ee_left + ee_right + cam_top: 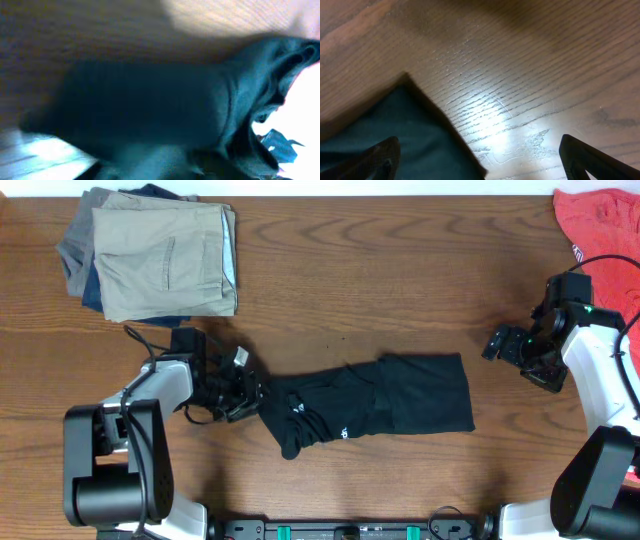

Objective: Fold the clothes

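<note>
The clothes, one black garment (pixel 400 395), lie partly folded and rumpled in the middle of the table, with small white print near the lower left end. My left gripper (pixel 245 392) is at that left end and is closing on the fabric. In the left wrist view, blurred dark cloth (pixel 150 100) fills only part of the frame and hides the fingers. My right gripper (pixel 497 343) is open and empty, to the right of the garment and apart from it. In the right wrist view the open jaws (pixel 480 165) hover over bare wood, with a garment corner (pixel 380 135) at the lower left.
A stack of folded tan, grey and blue trousers (pixel 160 255) lies at the back left. A red-coral shirt (pixel 600 220) lies at the back right corner, behind my right arm. The wooden table (pixel 400 280) runs to the front edge below the garment.
</note>
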`<state>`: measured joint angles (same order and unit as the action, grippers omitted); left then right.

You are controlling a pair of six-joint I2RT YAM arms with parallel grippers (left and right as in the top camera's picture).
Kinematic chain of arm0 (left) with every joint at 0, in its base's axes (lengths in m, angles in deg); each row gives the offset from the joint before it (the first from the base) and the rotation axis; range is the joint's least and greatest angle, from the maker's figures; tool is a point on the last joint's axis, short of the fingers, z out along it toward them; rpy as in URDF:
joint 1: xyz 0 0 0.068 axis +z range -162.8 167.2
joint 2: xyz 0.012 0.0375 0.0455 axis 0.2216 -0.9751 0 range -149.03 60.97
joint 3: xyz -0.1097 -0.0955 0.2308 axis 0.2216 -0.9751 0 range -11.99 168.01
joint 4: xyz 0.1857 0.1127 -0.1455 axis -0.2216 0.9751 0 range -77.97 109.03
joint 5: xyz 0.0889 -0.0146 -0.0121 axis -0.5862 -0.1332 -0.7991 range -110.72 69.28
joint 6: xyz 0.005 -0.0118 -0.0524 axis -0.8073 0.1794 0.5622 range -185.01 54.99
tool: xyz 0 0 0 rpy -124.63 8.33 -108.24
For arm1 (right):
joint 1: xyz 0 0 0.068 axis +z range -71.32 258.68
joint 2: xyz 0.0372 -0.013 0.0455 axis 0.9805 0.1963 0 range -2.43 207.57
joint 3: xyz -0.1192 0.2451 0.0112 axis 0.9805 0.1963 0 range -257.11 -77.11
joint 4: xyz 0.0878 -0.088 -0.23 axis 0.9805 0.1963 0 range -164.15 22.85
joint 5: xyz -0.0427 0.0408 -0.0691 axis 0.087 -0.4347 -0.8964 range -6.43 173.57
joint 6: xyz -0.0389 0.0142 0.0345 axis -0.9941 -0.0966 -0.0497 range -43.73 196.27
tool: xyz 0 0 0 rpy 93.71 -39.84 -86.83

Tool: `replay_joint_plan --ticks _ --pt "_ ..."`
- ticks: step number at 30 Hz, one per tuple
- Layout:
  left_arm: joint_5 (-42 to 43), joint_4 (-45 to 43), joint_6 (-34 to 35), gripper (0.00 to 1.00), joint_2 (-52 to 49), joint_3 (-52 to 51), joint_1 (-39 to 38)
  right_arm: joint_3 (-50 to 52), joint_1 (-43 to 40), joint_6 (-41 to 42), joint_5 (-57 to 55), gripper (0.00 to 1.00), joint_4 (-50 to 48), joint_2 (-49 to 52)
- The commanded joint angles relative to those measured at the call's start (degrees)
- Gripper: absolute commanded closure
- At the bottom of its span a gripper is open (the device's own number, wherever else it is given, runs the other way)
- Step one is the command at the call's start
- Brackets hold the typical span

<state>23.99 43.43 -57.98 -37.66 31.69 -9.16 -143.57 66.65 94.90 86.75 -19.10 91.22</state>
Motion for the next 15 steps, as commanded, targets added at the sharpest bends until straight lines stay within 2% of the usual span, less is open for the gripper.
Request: replay_joint_plan --ticks 1,3,10,15 --pt "-6.8 0.3 -0.7 0.78 -2.0 -1.3 -0.2 -0.9 -0.3 -0.7 0.0 0.01 0.0 -0.9" --pt "-6.8 0.6 -0.7 0.94 -1.9 -0.7 -0.2 -0.9 -0.3 -0.7 0.0 0.01 0.0 -0.9" --pt "-7.4 4.2 -0.7 0.94 -0.3 3.3 -0.2 -0.9 -0.3 -0.7 0.0 0.01 0.0 -0.9" --pt "-16.5 11.2 0.4 0.94 3.1 8.3 -0.2 -0.9 -0.3 -0.7 0.0 0.01 0.0 -0.9"
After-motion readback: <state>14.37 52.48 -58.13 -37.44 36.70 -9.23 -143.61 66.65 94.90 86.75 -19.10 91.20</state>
